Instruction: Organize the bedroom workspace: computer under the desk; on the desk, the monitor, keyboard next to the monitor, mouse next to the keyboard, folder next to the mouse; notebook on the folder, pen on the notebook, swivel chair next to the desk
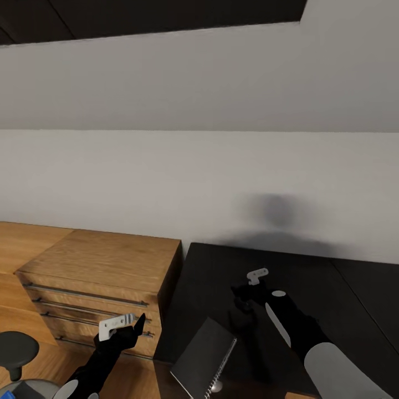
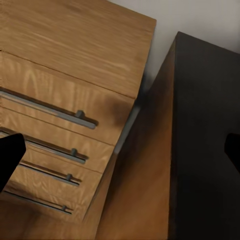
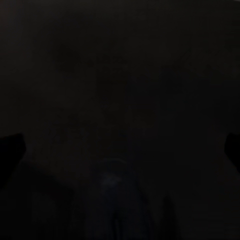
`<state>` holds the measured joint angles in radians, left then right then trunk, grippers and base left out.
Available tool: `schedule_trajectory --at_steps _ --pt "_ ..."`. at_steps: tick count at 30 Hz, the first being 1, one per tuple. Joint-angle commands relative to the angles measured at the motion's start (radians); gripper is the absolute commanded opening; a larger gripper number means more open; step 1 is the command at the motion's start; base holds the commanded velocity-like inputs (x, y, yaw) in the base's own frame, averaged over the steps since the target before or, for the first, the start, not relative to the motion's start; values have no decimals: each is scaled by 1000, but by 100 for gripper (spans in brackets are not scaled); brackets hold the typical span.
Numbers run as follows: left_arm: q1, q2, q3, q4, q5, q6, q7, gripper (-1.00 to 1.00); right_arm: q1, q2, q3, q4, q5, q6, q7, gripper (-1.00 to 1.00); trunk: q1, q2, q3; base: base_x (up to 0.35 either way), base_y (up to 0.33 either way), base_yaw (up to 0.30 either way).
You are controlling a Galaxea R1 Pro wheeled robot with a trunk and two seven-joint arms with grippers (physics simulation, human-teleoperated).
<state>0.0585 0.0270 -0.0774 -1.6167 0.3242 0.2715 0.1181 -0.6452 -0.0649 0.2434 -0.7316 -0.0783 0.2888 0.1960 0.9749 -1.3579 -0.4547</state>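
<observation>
Notebook (image 1: 202,357), thin and grey with a spiral edge, is seen at the lower centre of the head view, lying on the near edge of the black desk (image 1: 332,288). Its long axis runs from lower left to upper right of the frame, and the spiral side faces right. It is judged to have been set there ahead of stacking on the folder.

The right gripper (image 1: 244,302) is held low over the desk, just right of and above the notebook; nothing is seen between its fingers (how far they are parted cannot be told).

The left gripper (image 1: 124,327) hangs at lower left before the light-wood cabinet (image 1: 100,263), its fingers spread wide and empty. A chair seat (image 1: 16,349) is glimpsed at the left edge.
</observation>
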Motion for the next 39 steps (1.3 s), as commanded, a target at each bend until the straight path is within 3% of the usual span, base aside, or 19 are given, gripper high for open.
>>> schedule_trajectory --at_steps 1,7,27,39 --pt "0 1 -1 -2 10 4 9 100 -1 -1 4 -1 -8 6 -1 100 4 -8 -4 0 0 0" --pt "0 1 1 -2 11 3 9 100 -3 0 4 2 -8 23 -4 100 27 -50 -23 0 0 0" --pt "0 1 5 -2 12 3 9 100 -15 3 5 3 -10 127 -9 100 27 -50 -23 0 0 0" --pt "0 1 5 -2 12 3 9 100 -20 4 5 3 -11 186 -8 100 65 -120 -54 0 0 0"
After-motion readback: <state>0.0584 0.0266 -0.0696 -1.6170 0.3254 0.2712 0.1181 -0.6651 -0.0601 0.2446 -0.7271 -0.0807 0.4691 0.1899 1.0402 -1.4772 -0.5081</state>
